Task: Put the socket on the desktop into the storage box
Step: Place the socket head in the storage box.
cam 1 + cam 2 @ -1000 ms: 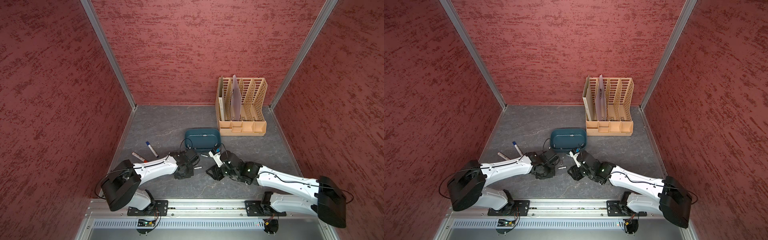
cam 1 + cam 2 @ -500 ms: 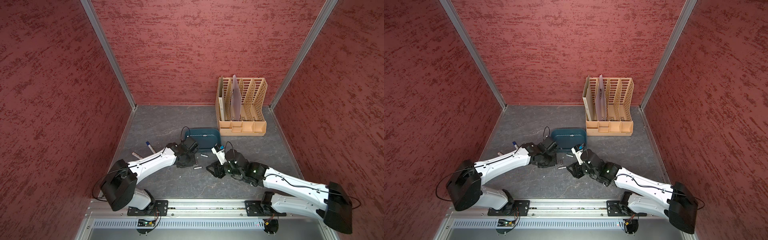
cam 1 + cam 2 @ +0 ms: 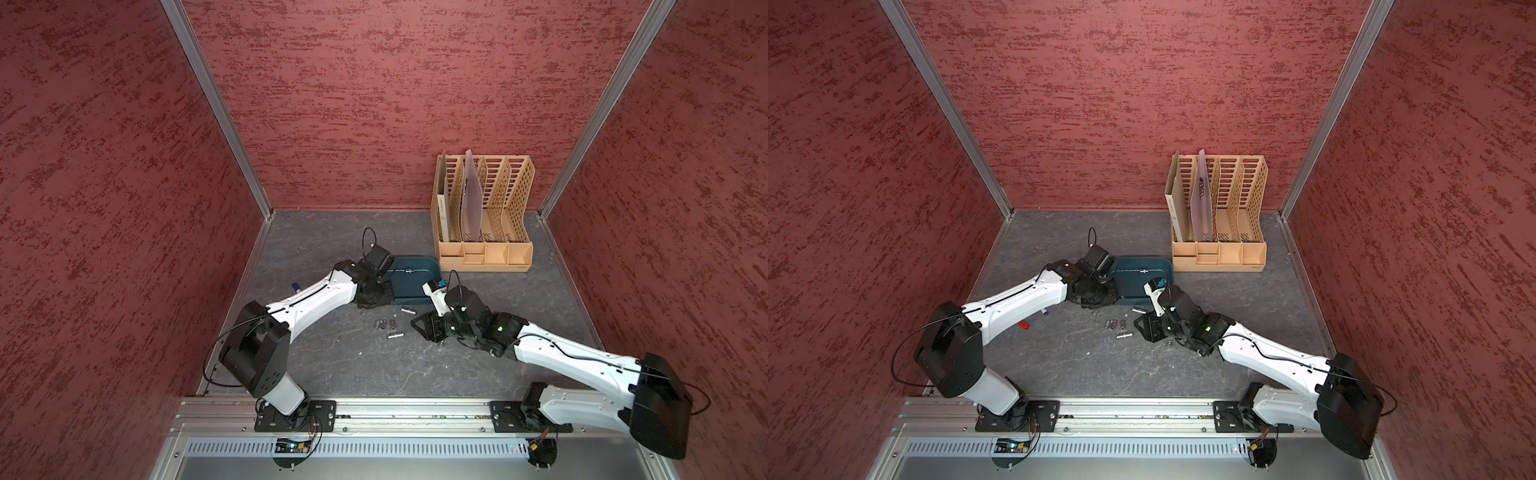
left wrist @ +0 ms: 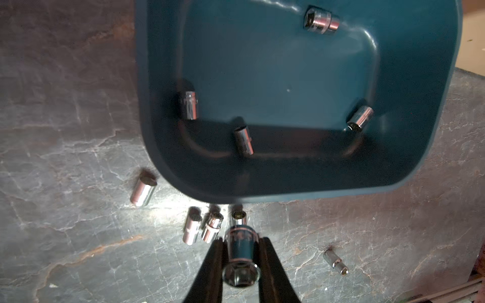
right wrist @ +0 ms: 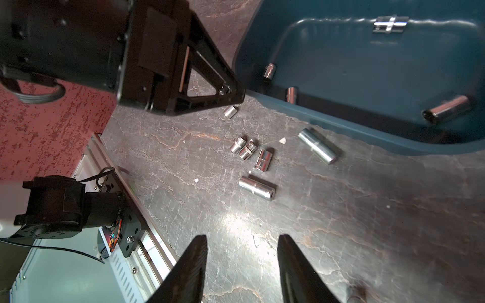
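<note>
Socket round-up, working from the robot's side of the desktop (image 3: 374, 365) toward the back wall.

Nearest is the right gripper (image 5: 242, 237). Its jaws are apart with nothing between them, and it hangs low over bare tabletop facing the loose sockets (image 5: 257, 188). That's two long ones, a tight bunch of three short ones, a stray short one by the box's corner and another short one near the right gripper, all lying on their sides.

Just past them the left gripper (image 4: 241, 244) is clamped on a fat chrome socket (image 4: 241, 258), pinched across the round barrel with the hex opening toward the wrist camera. It sits right at the near rim of the storage box (image 4: 147, 110), and as far as I can tell it isn't over the inside yet.

Four boxed sockets (image 4: 244, 140) already lie spread over the box floor. Behind everything stands the tan file rack (image 3: 484, 216), which isn't involved.

Handling-wise, my guess is solid steel: heavy for their size, totally rigid, nothing to break. They're polished and round though, so they'll roll or squirt out of a sloppy pinch. Best bet is squeezing across the barrel about mid-length with the jaws square to the axis. The bunched three look awkward, since a finger needs a gap to get in.
</note>
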Robot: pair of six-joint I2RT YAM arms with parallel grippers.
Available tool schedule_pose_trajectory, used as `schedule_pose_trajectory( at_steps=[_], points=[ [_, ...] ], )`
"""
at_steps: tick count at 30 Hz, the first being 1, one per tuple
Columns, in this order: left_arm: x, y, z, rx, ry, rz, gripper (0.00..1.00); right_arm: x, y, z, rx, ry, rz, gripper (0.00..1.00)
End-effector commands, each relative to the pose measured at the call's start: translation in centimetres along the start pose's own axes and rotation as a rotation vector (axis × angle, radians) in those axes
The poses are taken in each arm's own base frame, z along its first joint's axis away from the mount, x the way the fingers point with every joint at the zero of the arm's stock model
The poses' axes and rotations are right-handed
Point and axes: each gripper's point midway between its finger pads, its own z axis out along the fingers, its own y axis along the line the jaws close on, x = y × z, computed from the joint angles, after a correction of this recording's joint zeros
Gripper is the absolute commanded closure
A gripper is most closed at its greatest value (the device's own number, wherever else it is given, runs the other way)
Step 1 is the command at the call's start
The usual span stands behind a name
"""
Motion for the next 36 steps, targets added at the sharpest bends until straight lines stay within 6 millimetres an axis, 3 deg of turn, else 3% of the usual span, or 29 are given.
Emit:
schedule_pose_trajectory(
  at_steps=[1, 9, 22, 28, 36],
  points=[
    [-1.6, -0.8, -0.1, 0.022, -0.008, 0.027, 0.87, -1.8, 0.8, 0.0, -0.035, -0.036, 0.013, 0.52],
    [-4.8, -1.1, 1.8, 0.018, -0.003, 0.016, 0.88, -2.9, 0.4, 1.3, -0.014, -0.032, 0.045, 0.52],
    [-8.0, -1.0, 6.3, -0.012, 0.045, 0.007, 0.88, -3.8, 0.0, 2.7, 0.012, -0.022, 0.088, 0.52],
    [-8.4, -0.7, 8.2, -0.044, 0.080, 0.016, 0.87, -3.6, -0.2, 2.5, 0.023, -0.021, 0.096, 0.52],
    [-8.6, -0.4, 9.1, -0.055, 0.093, 0.013, 0.81, -3.3, -0.5, 2.2, 0.035, -0.017, 0.095, 0.51]
  ],
)
